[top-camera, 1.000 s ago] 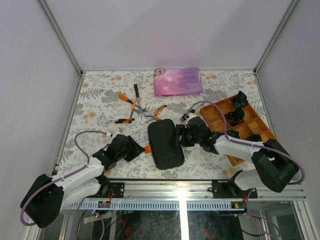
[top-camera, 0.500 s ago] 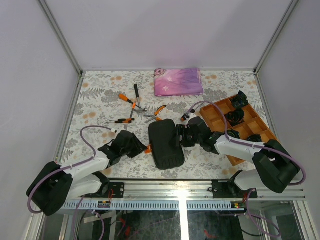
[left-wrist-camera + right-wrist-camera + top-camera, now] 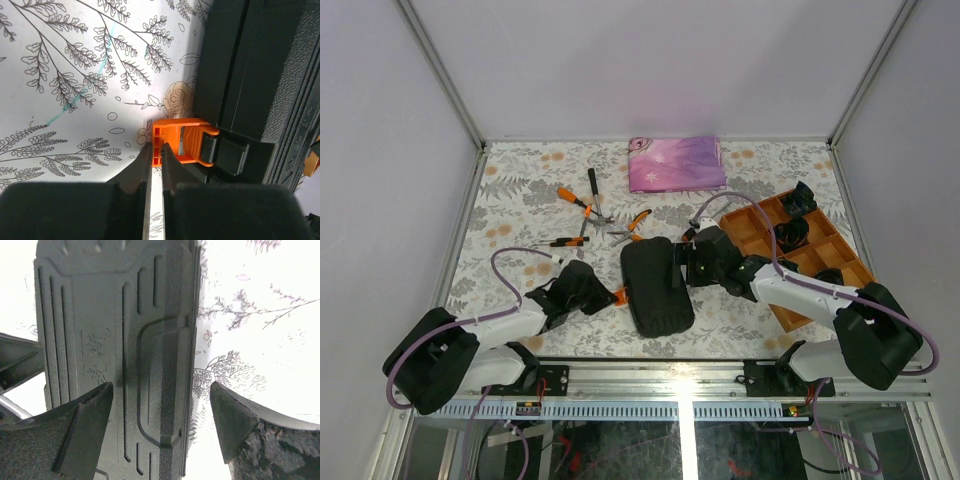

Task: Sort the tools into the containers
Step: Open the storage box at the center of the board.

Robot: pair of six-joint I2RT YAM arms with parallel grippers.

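Observation:
The black tool case [image 3: 658, 285] lies closed in the middle of the table. My left gripper [image 3: 605, 297] is at its left side, shut on the case's orange latch [image 3: 180, 142]; the fingertips [image 3: 156, 150] pinch the latch's outer edge. My right gripper [image 3: 685, 265] stands open at the case's right side, and its fingers straddle the edge of the ribbed lid [image 3: 115, 330] without touching it. Behind the case lie the tools: orange-handled pliers [image 3: 573, 198], a black-handled tool [image 3: 591, 190], a screwdriver [image 3: 565, 241] and a second pair of pliers [image 3: 638, 221].
A folded pink-purple cloth [image 3: 675, 163] lies at the back. A wooden compartment tray [image 3: 752, 222] with black coiled bundles [image 3: 790, 233] stands at the right, close to my right arm. Metal frame rails border the floral table.
My left gripper has closed onto the orange latch. The case has shifted and turned slightly to the right. My right gripper has opened wider and moved a little toward the back.

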